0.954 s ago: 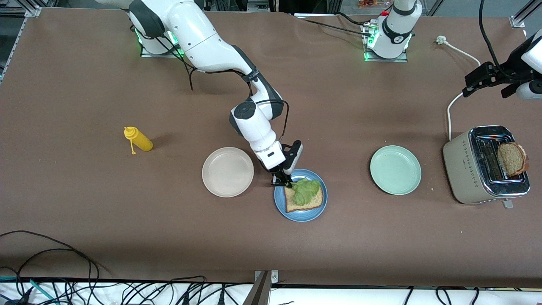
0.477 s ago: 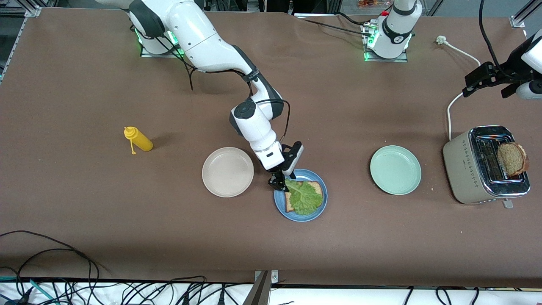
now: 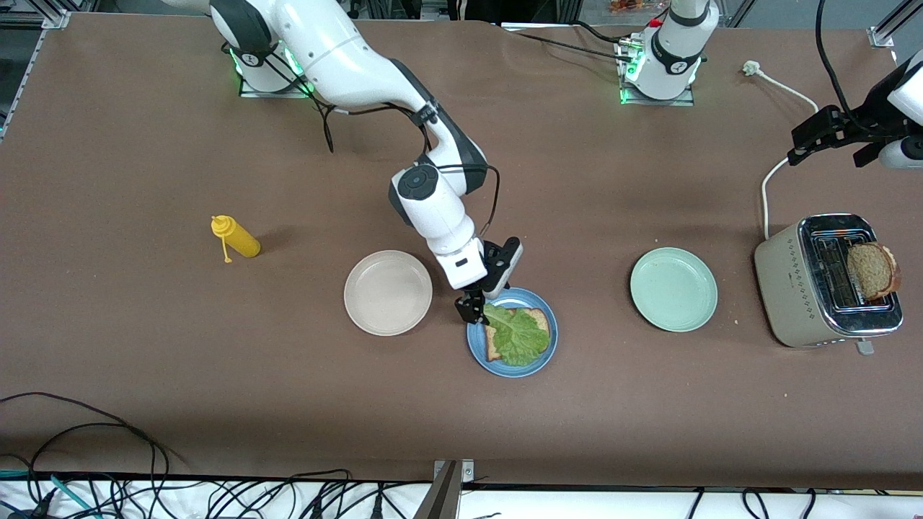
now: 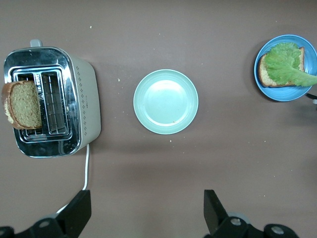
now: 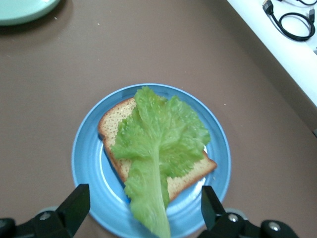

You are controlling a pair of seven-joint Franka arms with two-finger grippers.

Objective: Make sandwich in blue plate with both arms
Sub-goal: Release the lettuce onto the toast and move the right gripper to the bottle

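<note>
Your sandwich is only half built: one slice of bread (image 3: 535, 326) lies in the blue plate (image 3: 549, 347) with the lettuce leaf (image 3: 517, 334) draped over it, and in the right wrist view the leaf's stem end runs off the slice toward the plate's rim. The right gripper (image 3: 470, 308) hangs just over that rim edge with its jaws spread wide and nothing between them. If you lift it carelessly, a fingertip could snag the overhanging leaf and drag it off the bread. The second slice (image 3: 872, 270) stands tilted out of the toaster (image 3: 800, 288) at the left arm's end of the table, well apart from the plate. The left gripper (image 4: 146, 218) hovers above the table by the toaster and the pale green plate (image 3: 673, 289), jaws also wide and empty. You risk crushing or dropping that leaning slice if you pinch it off-centre. Setting it down askew could push the loose leaf sideways. The beige plate (image 3: 388, 292) sits just beside the blue one, so mind which plate you aim for.
</note>
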